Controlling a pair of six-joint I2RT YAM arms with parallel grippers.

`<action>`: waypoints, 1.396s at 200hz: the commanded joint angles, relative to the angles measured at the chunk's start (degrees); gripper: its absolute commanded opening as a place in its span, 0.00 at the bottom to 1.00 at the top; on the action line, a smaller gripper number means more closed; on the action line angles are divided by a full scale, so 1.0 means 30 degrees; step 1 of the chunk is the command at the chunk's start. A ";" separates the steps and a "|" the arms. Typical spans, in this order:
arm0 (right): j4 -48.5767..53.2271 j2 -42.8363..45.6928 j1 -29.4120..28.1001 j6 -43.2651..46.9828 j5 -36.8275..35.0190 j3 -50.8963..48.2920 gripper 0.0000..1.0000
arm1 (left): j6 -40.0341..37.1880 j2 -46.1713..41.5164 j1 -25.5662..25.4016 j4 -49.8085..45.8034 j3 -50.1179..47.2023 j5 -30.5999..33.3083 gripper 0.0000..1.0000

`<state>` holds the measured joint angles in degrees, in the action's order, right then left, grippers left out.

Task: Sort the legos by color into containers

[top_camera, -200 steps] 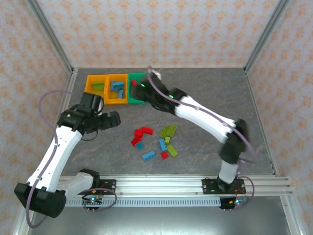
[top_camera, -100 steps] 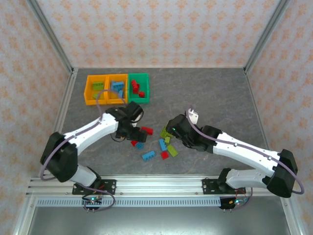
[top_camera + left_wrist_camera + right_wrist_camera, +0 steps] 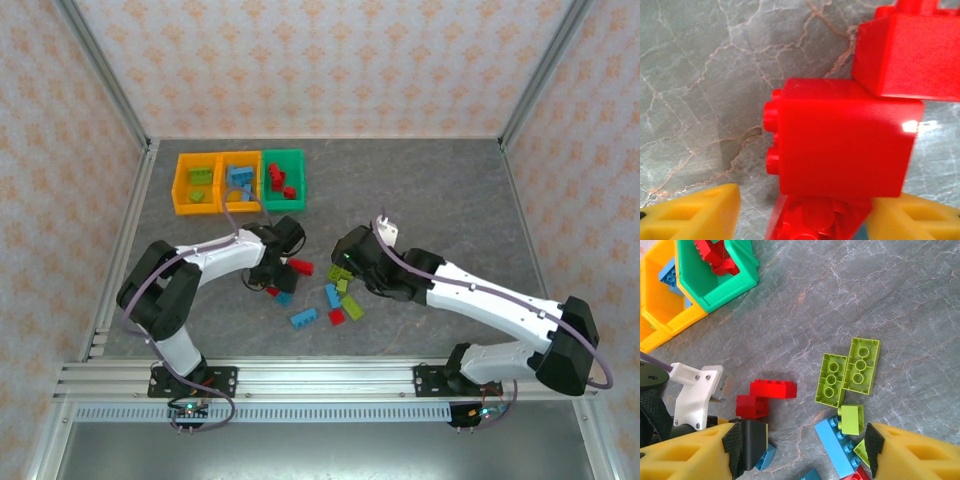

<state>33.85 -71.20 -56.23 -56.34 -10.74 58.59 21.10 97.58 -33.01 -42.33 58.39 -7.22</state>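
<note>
Left wrist cam: top red brick (image 3: 910, 50) cut by top & right edges. A third red piece (image 3: 815, 220), under the middle red brick (image 3: 840, 140), runs off the btm edge, shape unclear. Left pincer (image 3: 802, 215) fingers (image 3: 690, 215) show as tips only; contact w/ that piece can't be judged. Right wrist cam: green bin (image 3: 722, 292) & orange bin (image 3: 660, 305) cropped at top/left. Small blue brick (image 3: 765, 457) half behind the left gripper, lime brick (image 3: 862, 450) tucked behind one right pincer finger. Red scrap (image 3: 852, 476) & blue scrap (image 3: 812, 475) cut by btm edge.
</note>
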 commanded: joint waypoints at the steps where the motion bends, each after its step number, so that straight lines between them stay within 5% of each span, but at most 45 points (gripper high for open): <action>1: 0.0580 -0.0330 -0.0154 0.0349 0.0003 0.0733 0.68 | 0.0296 0.0096 0.0487 0.0024 -0.0317 0.0834 0.61; 76: 0.0726 -0.2596 -0.0600 0.3151 0.2599 0.3147 0.68 | 0.0645 -0.0814 0.1730 0.0194 -0.1240 0.0208 0.27; 112: -0.1333 -0.3416 -0.0865 0.3679 0.4910 0.3410 0.67 | 0.0891 -0.3089 0.2154 -0.1547 -0.0182 0.0250 0.22; 147: -0.1623 -0.3300 -0.0887 0.2777 0.3457 0.3497 0.68 | 0.1285 -0.4462 0.2566 -0.2685 0.3778 0.1386 0.22; 228: -0.0008 -0.2904 -0.0885 0.0970 0.1803 0.3630 0.68 | 0.1725 0.8457 0.4521 -0.4332 2.0057 0.3912 0.22; 258: 0.0378 -0.2354 -0.0887 0.0856 0.0994 0.3431 0.68 | 0.1155 1.2139 0.4704 -0.6732 2.6467 0.4570 0.41; 279: 0.0611 -0.2084 -0.0887 0.0353 0.0279 0.3082 0.68 | 0.0666 1.2500 0.4900 -0.6844 2.7857 0.4413 0.49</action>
<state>33.26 -80.34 -58.63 -52.99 -5.02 67.53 23.99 136.94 -18.96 -57.01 135.55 3.49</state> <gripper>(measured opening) 0.681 0.457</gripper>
